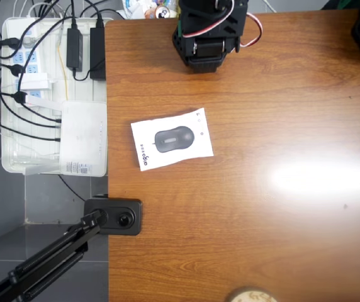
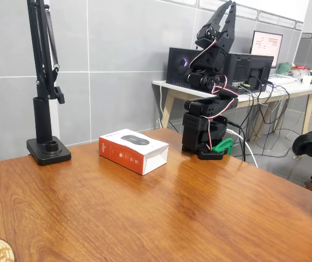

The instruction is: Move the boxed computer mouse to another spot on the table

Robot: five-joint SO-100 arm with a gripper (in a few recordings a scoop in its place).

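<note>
The boxed computer mouse (image 1: 172,139) lies flat at centre-left on the counter (image 1: 262,220), untouched. In the fixed view the gripper (image 2: 228,10) points skyward at top centre, fingers parted, grasping nothing. Risk: a flat, wide box may skid or slip from a shallow pinch.

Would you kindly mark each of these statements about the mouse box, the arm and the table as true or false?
1. The boxed computer mouse lies flat on the table. True.
2. The gripper is clamped on the box. False: it points upward above the folded arm, well clear of the box.
3. The box's side is orange in the fixed view. True.
4. The box sits inside the white tray of cables. False: it is on the wood, right of the tray in the overhead view.
5. A black camera stand is clamped at the table edge. True.
</note>
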